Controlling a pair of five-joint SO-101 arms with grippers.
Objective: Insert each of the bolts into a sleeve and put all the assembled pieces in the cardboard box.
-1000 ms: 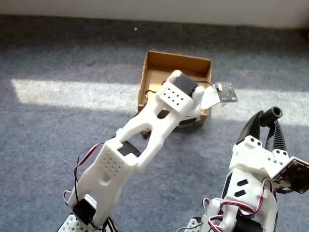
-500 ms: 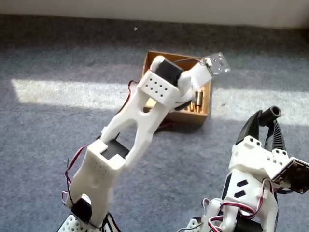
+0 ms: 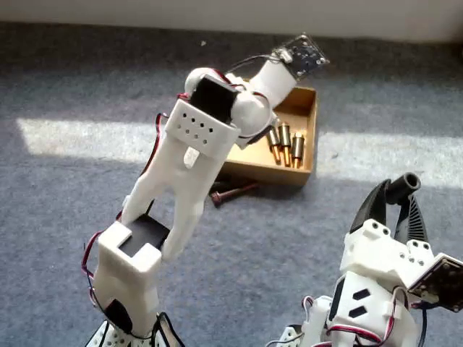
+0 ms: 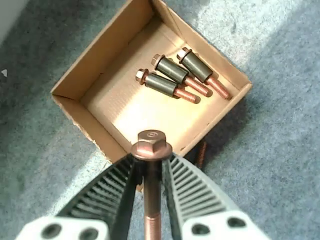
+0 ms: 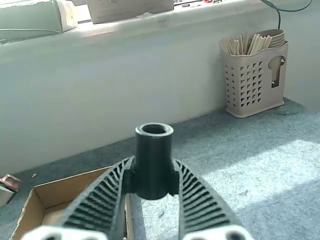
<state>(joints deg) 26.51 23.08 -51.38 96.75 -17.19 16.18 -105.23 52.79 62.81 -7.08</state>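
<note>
Holding a bare copper bolt clamped just under its hex head, the left claw hangs above one wall of the cardboard box at the bench's 12 o'clock, where three sleeved bolts lie. The right claw, at 3 o'clock, is closed around an upright black sleeve. Mating them risks a tilted bolt tip catching the sleeve's rim and slipping from the grip, possibly unsleeved into the box, and a sweeping arm could knock away the loose bolt beside the box's 7 o'clock corner.
</note>
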